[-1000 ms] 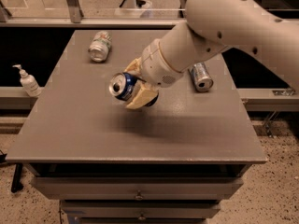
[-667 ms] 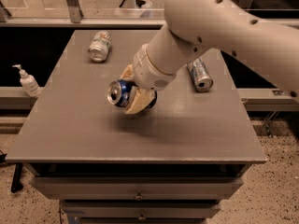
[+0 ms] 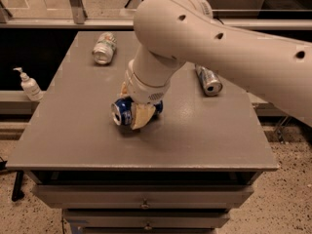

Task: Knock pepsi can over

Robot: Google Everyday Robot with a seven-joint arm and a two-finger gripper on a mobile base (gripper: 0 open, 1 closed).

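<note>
The pepsi can [image 3: 121, 112] is dark blue with a silver top. It lies on its side near the middle of the grey table [image 3: 209, 140], its top facing front-left. My gripper [image 3: 131, 110] reaches down from the big white arm and is shut on the can. One cream finger [image 3: 142, 117] shows in front of the can, and the other is behind it, mostly hidden. The can is at or just above the table top; I cannot tell which.
A pale silver-green can [image 3: 104, 48] lies at the back left of the table. A silver-and-blue can [image 3: 208, 80] lies on its side at the right, partly behind the arm. A white pump bottle [image 3: 30, 85] stands on a lower ledge left of the table.
The gripper, with the pepsi can in it, has moved lower to the table. The other two cans have not moved.
</note>
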